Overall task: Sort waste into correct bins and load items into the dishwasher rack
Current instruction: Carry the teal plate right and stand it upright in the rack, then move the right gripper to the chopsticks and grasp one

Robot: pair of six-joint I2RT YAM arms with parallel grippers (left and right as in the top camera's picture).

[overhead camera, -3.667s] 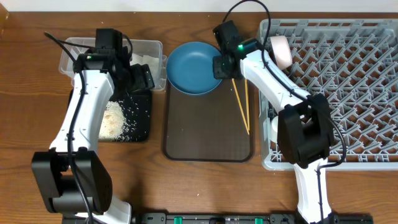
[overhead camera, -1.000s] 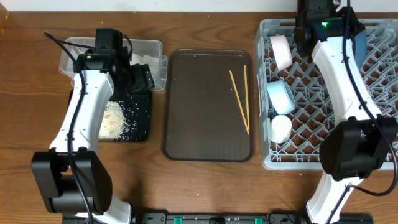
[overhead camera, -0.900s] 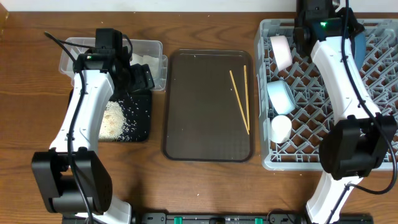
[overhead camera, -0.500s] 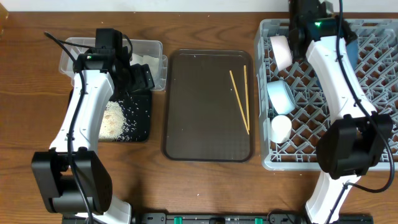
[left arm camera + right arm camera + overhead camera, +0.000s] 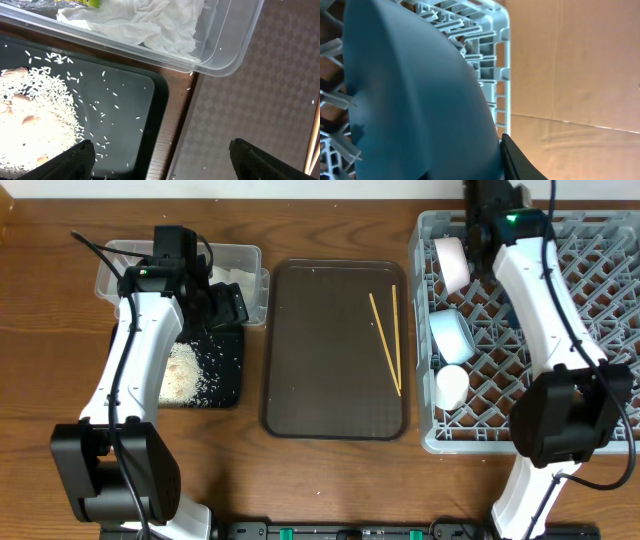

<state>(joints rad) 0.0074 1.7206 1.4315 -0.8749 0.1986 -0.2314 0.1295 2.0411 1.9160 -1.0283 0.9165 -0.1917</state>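
Observation:
My right gripper [image 5: 505, 155] is at the back of the grey dishwasher rack [image 5: 600, 330]. One finger presses on the rim of the large dark-blue bowl [image 5: 415, 95], which stands on edge among the pegs; the other finger is hidden behind it. A cream bowl [image 5: 452, 260], a light-blue bowl [image 5: 450, 335] and a white cup [image 5: 452, 385] sit along the rack's left side. Two chopsticks [image 5: 385, 340] lie on the brown tray [image 5: 320, 350]. My left gripper [image 5: 170, 160] is open and empty above the black tray's [image 5: 130, 115] right edge. Rice [image 5: 35, 115] lies in that tray. Tissue [image 5: 145, 25] and the wrapper [image 5: 75, 2] lie in the clear tub [image 5: 235, 45].
The clear tub [image 5: 235, 265] stands behind the black tray [image 5: 225, 370] at the left, both close to the brown tray's left edge. A few rice grains lie on the wood strip between the trays. A cardboard wall stands behind the rack.
The dark-blue bowl has gone from the brown tray into the rack's back part. Over the last second my right wrist has shifted a little to the left. The left arm has not moved.

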